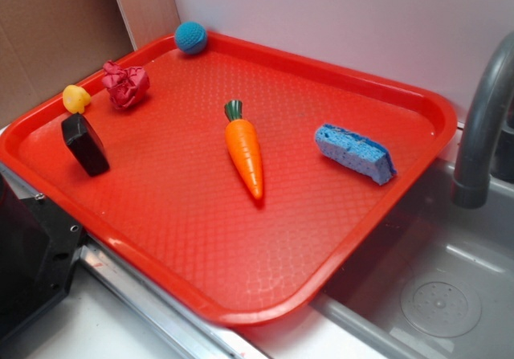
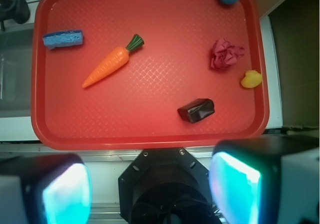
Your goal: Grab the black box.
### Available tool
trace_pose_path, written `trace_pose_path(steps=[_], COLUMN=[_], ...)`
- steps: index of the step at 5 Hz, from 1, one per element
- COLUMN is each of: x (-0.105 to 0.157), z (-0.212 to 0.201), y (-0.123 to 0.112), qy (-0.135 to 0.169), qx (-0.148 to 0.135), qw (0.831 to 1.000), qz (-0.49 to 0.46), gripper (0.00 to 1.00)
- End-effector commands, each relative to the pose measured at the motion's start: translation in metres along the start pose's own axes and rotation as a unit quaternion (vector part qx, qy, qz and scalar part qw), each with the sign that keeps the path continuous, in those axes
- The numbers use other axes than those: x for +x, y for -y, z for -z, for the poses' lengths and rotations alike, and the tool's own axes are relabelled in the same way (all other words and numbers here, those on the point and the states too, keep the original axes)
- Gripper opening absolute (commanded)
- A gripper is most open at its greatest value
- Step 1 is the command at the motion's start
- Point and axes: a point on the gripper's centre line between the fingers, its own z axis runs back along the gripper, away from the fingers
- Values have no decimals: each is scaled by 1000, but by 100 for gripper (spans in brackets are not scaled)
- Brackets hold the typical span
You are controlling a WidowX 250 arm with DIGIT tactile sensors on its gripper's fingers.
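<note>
Toy kitchen setup, grey faucet (image 1: 482, 126), sink (image 1: 450, 295), red tray (image 1: 201, 238)

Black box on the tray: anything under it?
Small matte black rectangular block rests directly on the red plastic tray. Only textured tray shows around it; its underside is hidden.

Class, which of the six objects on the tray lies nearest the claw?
The black box; it sits closest to the tray's claw-side edge.

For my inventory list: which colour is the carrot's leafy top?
Dark green, on the orange carrot; clearest in the exterior view.
</note>
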Motion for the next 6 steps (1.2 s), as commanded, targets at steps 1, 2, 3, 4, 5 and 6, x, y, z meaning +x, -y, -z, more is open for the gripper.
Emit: trace_pose_path(steps=[1, 2, 3, 4, 5, 6], x=[0, 13, 11, 9, 1, -5], z=[0, 49, 79, 110, 128, 140], y=[0, -22, -42, -52, -65, -79], qy=[0, -30, -13, 23, -5, 3], qx=[0, -16, 34, 87, 104, 97], qw=[1000, 994, 974, 951, 940, 944], qz=[0, -102, -222, -297, -325, -316], gripper=[100, 100, 100, 100, 100, 100])
